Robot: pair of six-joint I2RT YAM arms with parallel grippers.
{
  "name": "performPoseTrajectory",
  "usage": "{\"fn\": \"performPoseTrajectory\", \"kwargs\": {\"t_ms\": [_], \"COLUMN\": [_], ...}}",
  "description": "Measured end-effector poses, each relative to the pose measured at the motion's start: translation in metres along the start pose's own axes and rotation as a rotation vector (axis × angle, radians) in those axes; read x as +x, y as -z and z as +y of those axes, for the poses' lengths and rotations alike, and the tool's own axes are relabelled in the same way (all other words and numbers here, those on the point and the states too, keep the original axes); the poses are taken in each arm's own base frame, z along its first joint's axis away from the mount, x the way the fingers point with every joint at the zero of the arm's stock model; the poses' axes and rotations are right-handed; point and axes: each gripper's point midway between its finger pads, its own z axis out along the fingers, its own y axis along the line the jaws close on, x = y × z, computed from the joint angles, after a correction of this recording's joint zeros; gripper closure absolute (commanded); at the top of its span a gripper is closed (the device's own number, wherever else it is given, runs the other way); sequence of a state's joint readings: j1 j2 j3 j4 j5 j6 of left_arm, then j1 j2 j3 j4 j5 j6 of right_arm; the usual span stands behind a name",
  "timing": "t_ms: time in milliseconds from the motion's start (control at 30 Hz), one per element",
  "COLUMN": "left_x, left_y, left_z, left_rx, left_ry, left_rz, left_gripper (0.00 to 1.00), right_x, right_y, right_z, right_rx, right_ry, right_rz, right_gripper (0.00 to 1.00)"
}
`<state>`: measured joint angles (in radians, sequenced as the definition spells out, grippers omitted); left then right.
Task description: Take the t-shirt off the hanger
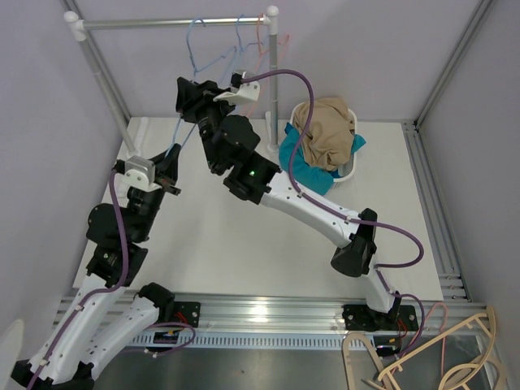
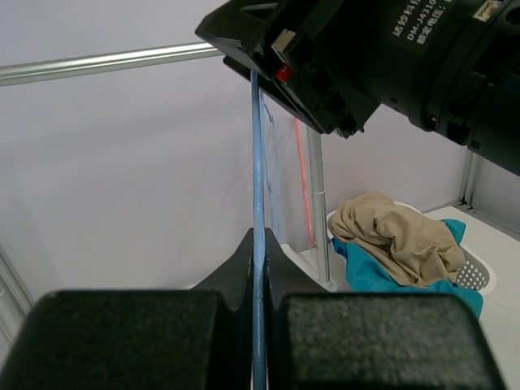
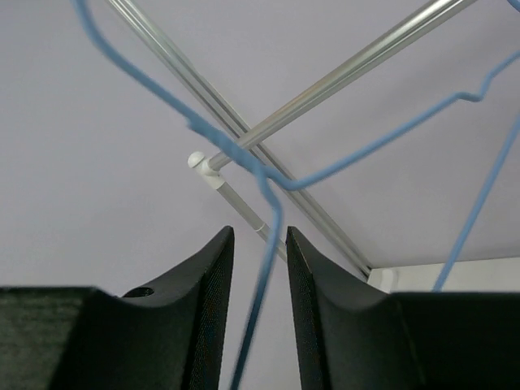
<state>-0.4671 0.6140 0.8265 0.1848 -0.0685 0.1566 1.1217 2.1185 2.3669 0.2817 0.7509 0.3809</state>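
A thin blue wire hanger (image 2: 257, 162) is bare, with no cloth on it. My left gripper (image 2: 259, 244) is shut on its lower wire, seen from above near the table's left side (image 1: 172, 162). Higher up, my right gripper (image 3: 260, 236) is open; the hanger (image 3: 275, 213) passes through the gap between its jaws without being clamped. In the top view the right gripper (image 1: 183, 91) is just below the rail. A tan t-shirt (image 1: 329, 130) lies crumpled in the white basket (image 1: 351, 166) on top of a teal garment (image 1: 302, 166).
A metal clothes rail (image 1: 175, 23) on white posts stands at the back, with one more blue hanger (image 1: 195, 41) and a red one (image 1: 262, 36) on it. The post (image 1: 273, 89) rises between my right arm and the basket. Wooden hangers (image 1: 443, 357) lie off the table, front right.
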Motion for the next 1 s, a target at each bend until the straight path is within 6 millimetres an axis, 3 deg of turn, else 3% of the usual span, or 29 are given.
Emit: {"fn": "performPoseTrajectory", "kwargs": {"t_ms": [100,133,167,200,233,267,400,600,700,733,767,833,1000], "left_x": [-0.003,-0.004,-0.004,-0.005,-0.005,-0.003,0.009,0.007,0.007,0.007,0.004,-0.001,-0.008], "left_y": [0.0,0.0,0.0,-0.001,-0.001,-0.001,-0.003,-0.001,-0.001,-0.001,-0.002,-0.002,-0.002], "left_z": [0.004,0.006,0.007,0.008,0.008,0.008,0.005,0.006,0.006,0.007,0.009,0.012,0.018], "left_rx": [-0.02,-0.031,-0.039,-0.044,-0.047,-0.044,-0.035,-0.041,-0.043,-0.048,-0.058,-0.072,-0.105], "left_ry": [0.006,0.01,0.012,0.017,0.019,0.022,0.022,0.023,0.025,0.025,0.028,0.034,0.046], "left_rz": [-0.01,-0.011,-0.011,-0.012,-0.011,0.001,0.043,0.037,0.037,0.034,0.025,0.005,-0.023], "left_gripper": [0.99,0.99,0.99,0.99,0.99,0.99,0.99,0.99,0.99,0.99,0.99,0.99,0.99], "right_x": [0.003,0.003,0.003,0.003,0.003,0.001,-0.007,-0.007,-0.006,-0.005,-0.005,-0.003,0.0], "right_y": [0.0,0.0,0.0,0.0,0.0,0.0,-0.001,0.0,0.0,0.0,0.0,0.0,0.0], "right_z": [-0.002,-0.002,-0.002,-0.001,-0.001,0.002,0.008,0.009,0.01,0.009,0.009,0.007,0.006], "right_rx": [0.002,0.001,-0.001,-0.004,-0.007,-0.013,-0.028,-0.033,-0.038,-0.038,-0.039,-0.037,-0.036], "right_ry": [0.008,0.01,0.013,0.013,0.018,-0.007,-0.043,-0.045,-0.046,-0.04,-0.032,-0.018,-0.002], "right_rz": [0.005,0.005,0.006,0.006,0.007,0.0,-0.026,-0.025,-0.022,-0.019,-0.016,-0.008,0.003], "right_gripper": [0.59,0.64,0.7,0.92,0.92,1.0,1.0,1.0,0.8,0.6,0.54,0.46,0.43]}}
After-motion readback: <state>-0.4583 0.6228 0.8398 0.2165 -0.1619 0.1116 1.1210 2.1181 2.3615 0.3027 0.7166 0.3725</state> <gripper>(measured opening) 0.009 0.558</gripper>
